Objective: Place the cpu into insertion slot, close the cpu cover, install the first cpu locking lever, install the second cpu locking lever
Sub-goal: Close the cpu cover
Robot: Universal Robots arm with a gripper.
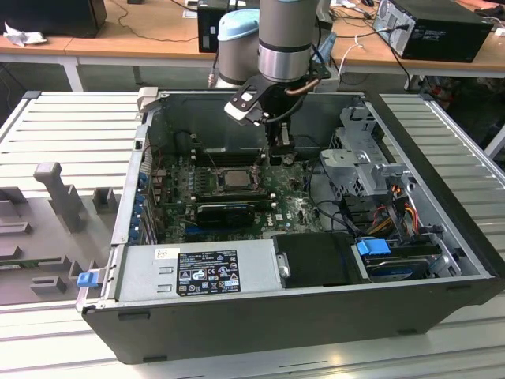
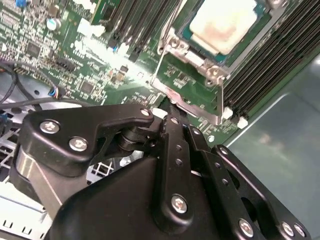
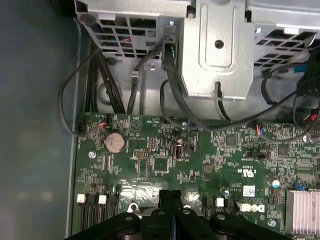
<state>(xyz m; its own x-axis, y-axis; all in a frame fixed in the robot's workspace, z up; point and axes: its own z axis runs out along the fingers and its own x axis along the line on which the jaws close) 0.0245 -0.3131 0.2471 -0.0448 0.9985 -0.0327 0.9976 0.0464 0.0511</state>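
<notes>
The black, matte, screw-jointed gripper (image 1: 282, 146) hangs low inside the open dark-grey sheet-steel computer case (image 1: 316, 316); its fingers (image 3: 163, 196) are pressed together with no gap, and nothing can be made out between them, though a thin wire could hide there. The small flat square cpu (image 2: 225, 22), with a dull tan-silver face, lies seated in the insertion slot (image 1: 215, 180), a silvery-rimmed square socket at about eight o'clock from the gripper in the exterior view. The cpu cover (image 2: 197, 57), a thin stamped frame of bright metal, stands raised, open off the chip. A slim silvery wire locking lever (image 2: 220, 97) runs along the socket's edge just ahead of the fingertips; whether it is latched cannot be told. The risks come from closeness. Smooth hard fingertips could slide off a springy round wire and let it snap back. A slip could drive them into the glossy green motherboard (image 3: 165, 165), knocking its tiny soldered parts or the round silver coin cell (image 3: 114, 142). Too much downward force on a cover not fully seated could stress the socket. The loose black rubbery cables (image 3: 100, 85) by the perforated grey drive cage (image 3: 215, 50), at three o'clock from the gripper, could snag the wrist.
</notes>
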